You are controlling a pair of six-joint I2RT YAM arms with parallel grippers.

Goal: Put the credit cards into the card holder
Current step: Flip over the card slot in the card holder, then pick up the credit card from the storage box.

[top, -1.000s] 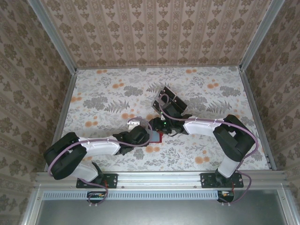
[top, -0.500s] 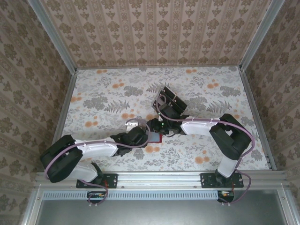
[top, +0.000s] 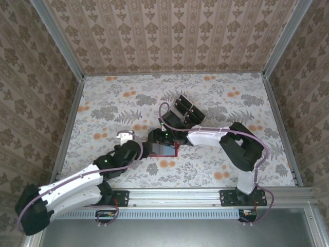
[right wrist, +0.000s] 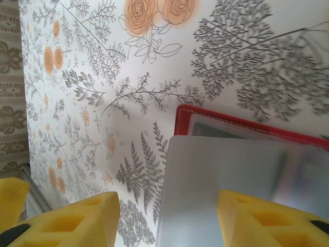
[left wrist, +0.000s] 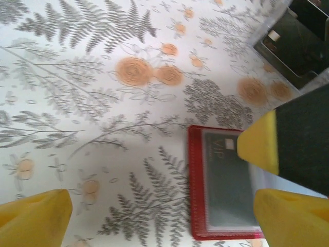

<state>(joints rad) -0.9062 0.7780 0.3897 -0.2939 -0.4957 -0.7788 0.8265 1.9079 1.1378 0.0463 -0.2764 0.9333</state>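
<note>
Insertion is over. The right jaws, half apart and empty, hover over the small red folding card holder (left wrist: 194,185), between the wide-open left jaws. A glossy greyish card (left wrist: 229,180) lies inside. Next, probably, the right jaws go to the card rack.

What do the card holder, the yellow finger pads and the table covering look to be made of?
Card holder: red leather or imitation, judging by the stitched-looking border; inner face looks like a clear, slightly glossy plastic window. Yellow finger pads: matte foam or soft rubber, with moulded triangular hollows. Table covering: flat printed floral sheet, paper or vinyl; cannot tell which.
</note>
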